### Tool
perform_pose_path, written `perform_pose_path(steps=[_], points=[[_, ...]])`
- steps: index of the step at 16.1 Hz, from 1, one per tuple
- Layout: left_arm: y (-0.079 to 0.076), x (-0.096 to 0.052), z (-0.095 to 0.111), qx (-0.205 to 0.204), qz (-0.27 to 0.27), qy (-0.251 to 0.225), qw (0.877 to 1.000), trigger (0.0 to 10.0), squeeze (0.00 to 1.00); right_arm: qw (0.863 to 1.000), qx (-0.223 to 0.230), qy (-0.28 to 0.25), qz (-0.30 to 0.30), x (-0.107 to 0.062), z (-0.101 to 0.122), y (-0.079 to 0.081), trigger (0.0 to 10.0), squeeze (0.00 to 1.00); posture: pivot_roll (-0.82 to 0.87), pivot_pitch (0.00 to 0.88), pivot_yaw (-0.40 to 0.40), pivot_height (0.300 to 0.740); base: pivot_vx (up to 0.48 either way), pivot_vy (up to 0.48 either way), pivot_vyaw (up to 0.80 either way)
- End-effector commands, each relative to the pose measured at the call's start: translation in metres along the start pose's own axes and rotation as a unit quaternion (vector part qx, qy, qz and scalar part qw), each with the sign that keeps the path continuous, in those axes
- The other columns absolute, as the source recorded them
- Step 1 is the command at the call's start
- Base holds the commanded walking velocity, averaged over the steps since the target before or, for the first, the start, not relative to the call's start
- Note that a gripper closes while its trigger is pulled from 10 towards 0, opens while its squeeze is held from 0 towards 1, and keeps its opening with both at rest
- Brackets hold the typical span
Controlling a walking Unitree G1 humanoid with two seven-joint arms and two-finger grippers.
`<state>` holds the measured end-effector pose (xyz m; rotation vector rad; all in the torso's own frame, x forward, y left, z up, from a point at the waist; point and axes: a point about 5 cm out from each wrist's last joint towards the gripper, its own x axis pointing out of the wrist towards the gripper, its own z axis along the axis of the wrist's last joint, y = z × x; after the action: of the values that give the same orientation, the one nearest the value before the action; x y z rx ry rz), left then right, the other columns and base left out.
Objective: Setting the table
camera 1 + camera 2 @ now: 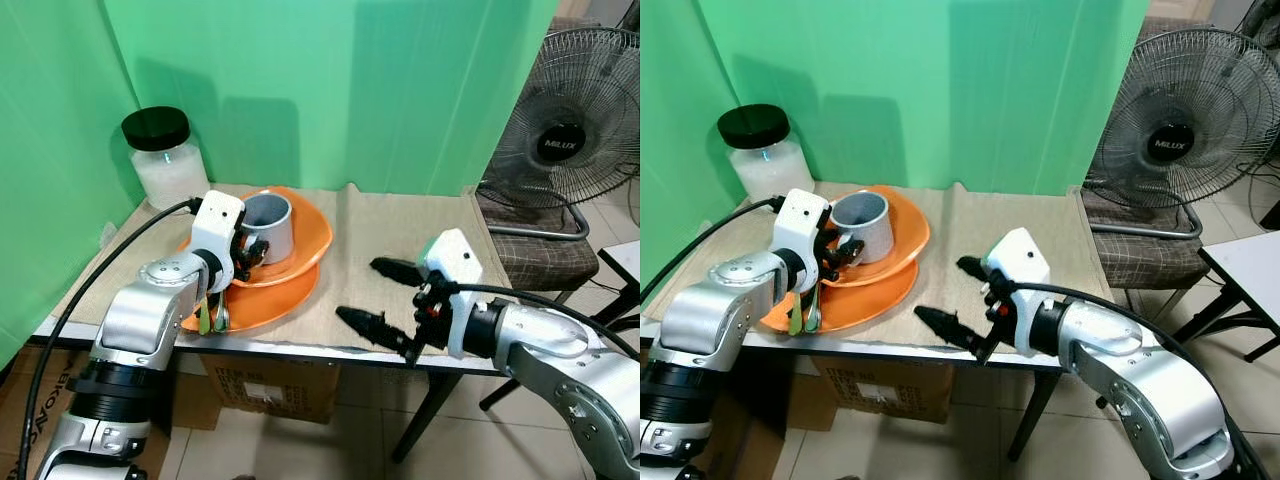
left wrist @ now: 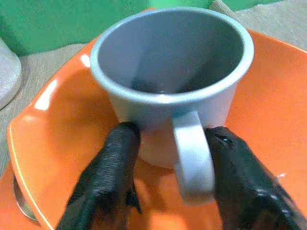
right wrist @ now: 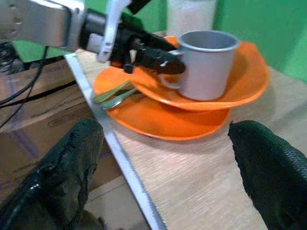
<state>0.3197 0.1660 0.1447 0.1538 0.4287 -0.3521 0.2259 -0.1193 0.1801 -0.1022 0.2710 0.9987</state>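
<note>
With the left gripper (image 2: 168,158) jaws spread astride the grey mug's (image 1: 268,224) handle at left centre, and the right gripper (image 1: 385,298) jaws spread idle, closing off-centre could tip it on the tilted orange plate (image 1: 305,240).

— What carried everything?
— A table (image 1: 400,352) covered with a beige cloth (image 1: 400,230).
— And directly on it?
— At the far left stood a black-lidded jar (image 1: 166,158). Near left lay a large orange plate (image 1: 270,300), with cutlery (image 1: 212,315) at its near edge.
</note>
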Motion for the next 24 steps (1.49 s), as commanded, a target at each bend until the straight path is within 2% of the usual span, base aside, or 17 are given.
perform_pose_path(steps=[1,6,17,20,21,22,23,24], points=[[0.002,0.001,0.001,-0.005,0.002,-0.004,1.0,0.0,0.0,1.0,-0.013,-0.004,0.024,-0.002,0.005,0.006,10.0,0.0,-0.1,0.015,-0.007,0.74,0.0,0.0,0.0],[0.004,0.001,0.004,-0.003,-0.001,-0.014,1.0,0.0,0.0,0.999,-0.021,0.015,0.044,-0.006,0.0,0.007,10.0,0.0,-0.1,0.011,-0.005,0.74,0.0,0.0,0.0],[0.001,-0.005,0.006,-0.007,-0.006,-0.039,0.999,0.0,0.0,0.998,-0.029,0.016,0.057,-0.005,-0.003,0.01,10.0,0.0,-0.09,0.008,-0.007,0.74,0.0,0.0,0.0],[0.004,-0.019,0.016,-0.007,-0.003,-0.077,0.997,0.0,0.0,0.999,-0.026,-0.007,0.019,-0.004,0.0,0.003,10.0,0.0,-0.08,0.003,-0.008,0.74,0.0,0.0,0.0],[0.006,-0.034,0.027,-0.012,-0.006,-0.123,0.992,0.0,0.0,0.998,-0.012,-0.041,-0.035,-0.003,0.006,-0.005,10.0,0.0,-0.08,0.001,-0.009,0.74,0.0,0.0,0.0],[0.006,-0.039,0.03,-0.011,-0.006,-0.138,0.99,0.0,0.0,0.997,-0.009,-0.055,-0.056,-0.003,0.008,-0.008,10.0,0.0,-0.08,0.001,-0.009,0.74,0.0,0.0,0.0],[-0.002,-0.056,0.044,0.002,-0.02,-0.192,0.981,0.0,0.0,0.99,0.017,-0.093,-0.102,-0.003,0.013,-0.014,10.0,0.0,-0.07,0.0,-0.013,0.74,0.0,0.0,0.0],[-0.007,-0.061,0.049,0.005,-0.027,-0.214,0.976,0.0,0.0,0.987,0.022,-0.107,-0.115,-0.003,0.015,-0.014,10.0,0.0,-0.07,0.0,-0.014,0.74,0.0,0.0,0.0]])
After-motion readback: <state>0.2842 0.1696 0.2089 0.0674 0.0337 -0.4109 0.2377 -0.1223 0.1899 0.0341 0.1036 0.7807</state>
